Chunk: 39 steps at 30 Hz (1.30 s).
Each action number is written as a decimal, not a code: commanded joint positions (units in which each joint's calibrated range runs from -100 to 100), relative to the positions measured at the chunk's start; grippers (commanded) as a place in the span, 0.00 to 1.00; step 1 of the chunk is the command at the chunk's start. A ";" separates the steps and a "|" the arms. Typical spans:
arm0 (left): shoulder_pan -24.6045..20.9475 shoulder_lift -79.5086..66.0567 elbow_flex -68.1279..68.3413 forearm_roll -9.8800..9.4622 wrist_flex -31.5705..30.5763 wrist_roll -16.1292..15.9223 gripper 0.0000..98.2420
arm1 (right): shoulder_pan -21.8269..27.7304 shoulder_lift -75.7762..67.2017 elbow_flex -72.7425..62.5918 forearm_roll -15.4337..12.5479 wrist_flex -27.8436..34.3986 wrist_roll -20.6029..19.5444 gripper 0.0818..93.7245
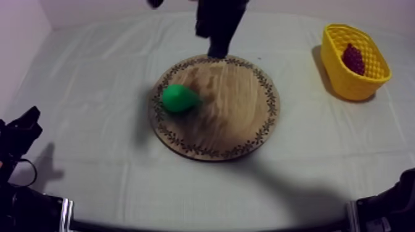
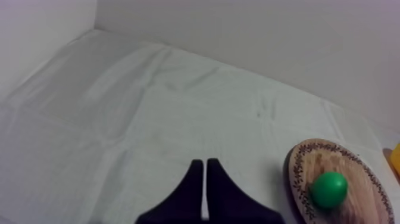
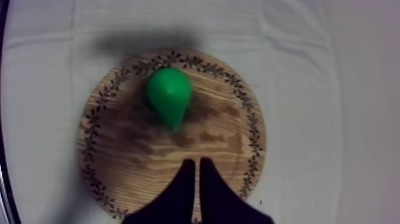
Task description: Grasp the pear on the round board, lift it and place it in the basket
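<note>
**Right gripper poised over board, pear untouched**

The right gripper [image 3: 197, 162], fingers pressed together on nothing, hangs over the round wooden board [image 3: 232, 149]. The green pear [image 3: 169, 95] lies on the board just ahead of its fingertips, not touching them. The yellow basket [image 1: 346, 83], holding a bunch of grapes [image 1: 354, 58], stands on the bench [image 1: 92, 92] well apart from it. The left gripper [image 2: 204, 162], likewise closed and empty, hangs over bare cloth [image 2: 149, 107].
</note>
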 commanded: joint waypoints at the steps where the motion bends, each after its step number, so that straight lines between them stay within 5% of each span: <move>1: 0.01 0.00 0.00 -0.02 -0.01 0.00 0.00 | -0.67 4.33 -2.66 0.62 1.94 -0.22 0.00; 15: 0.01 0.00 0.00 -0.02 -0.01 0.00 0.00 | -2.09 18.60 -14.08 3.37 10.31 1.89 0.02; 24: 0.01 0.00 0.00 -0.02 -0.01 0.00 0.00 | -1.53 23.70 -22.31 2.94 11.09 6.10 0.39; 30: 0.01 0.00 0.00 -0.02 -0.01 0.00 0.00 | -1.36 24.89 -23.23 2.49 11.56 4.64 0.60; 39: 0.01 0.00 0.00 -0.02 -0.01 0.00 0.00 | -1.69 25.05 -22.09 3.41 11.85 3.59 0.78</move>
